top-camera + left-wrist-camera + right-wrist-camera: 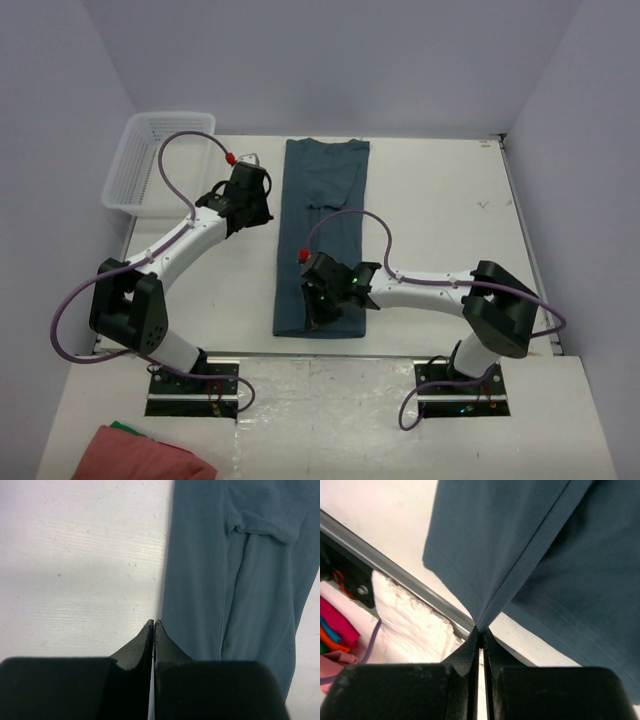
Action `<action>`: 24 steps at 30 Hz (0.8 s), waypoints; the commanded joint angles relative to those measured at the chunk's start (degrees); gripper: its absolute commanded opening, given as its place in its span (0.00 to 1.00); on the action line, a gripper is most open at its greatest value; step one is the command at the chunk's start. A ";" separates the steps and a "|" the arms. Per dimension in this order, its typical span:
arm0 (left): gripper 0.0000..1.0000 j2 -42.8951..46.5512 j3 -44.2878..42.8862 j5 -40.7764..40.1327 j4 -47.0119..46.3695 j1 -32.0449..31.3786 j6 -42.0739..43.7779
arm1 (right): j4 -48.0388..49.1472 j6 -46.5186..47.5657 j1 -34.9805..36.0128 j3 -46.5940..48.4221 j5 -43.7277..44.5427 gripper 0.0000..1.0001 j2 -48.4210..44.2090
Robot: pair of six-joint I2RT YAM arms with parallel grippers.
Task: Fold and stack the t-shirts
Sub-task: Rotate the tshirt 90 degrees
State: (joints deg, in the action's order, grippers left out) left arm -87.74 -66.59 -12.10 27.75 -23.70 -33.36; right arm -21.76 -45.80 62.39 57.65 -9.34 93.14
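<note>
A white basket (150, 160) sits far left on the pale surface (440, 200). The left pincer (153, 626) is closed on nothing, just beside the left edge of the teal t-shirt (310, 240). The t-shirt lies mid-surface as a long narrow strip with its sleeves tucked in, so the lengthwise folds look done. Crosswise folds and stacking seem left. The right pincer (480, 629) is clamped on a raised pinch of its near end. From above, the right arm hides that end, and how many layers are pinched is unclear.

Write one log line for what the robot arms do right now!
t-shirt: long folded strip on table | right gripper: shut on t-shirt's near end | left gripper: shut, empty, beside t-shirt's edge
</note>
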 commanded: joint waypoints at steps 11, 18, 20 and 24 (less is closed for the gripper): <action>0.00 1.17 0.23 0.85 -1.21 -0.38 1.72 | -1.35 -8.24 3.62 -2.63 6.09 0.00 4.50; 0.00 -0.41 -0.47 2.69 -1.03 -1.69 2.60 | -4.25 -12.12 3.62 -2.98 9.25 0.00 5.21; 0.00 -1.29 -0.47 1.73 -0.85 -3.36 2.34 | -5.22 -13.17 3.62 -3.33 9.26 0.00 5.03; 0.00 -1.90 -0.30 0.85 -0.42 -5.30 1.55 | -5.13 -12.91 4.84 -5.61 12.50 0.26 2.84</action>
State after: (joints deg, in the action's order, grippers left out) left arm -89.32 -66.59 -10.70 27.90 -27.77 -31.94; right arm -23.38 -57.74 66.17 54.37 -3.51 98.00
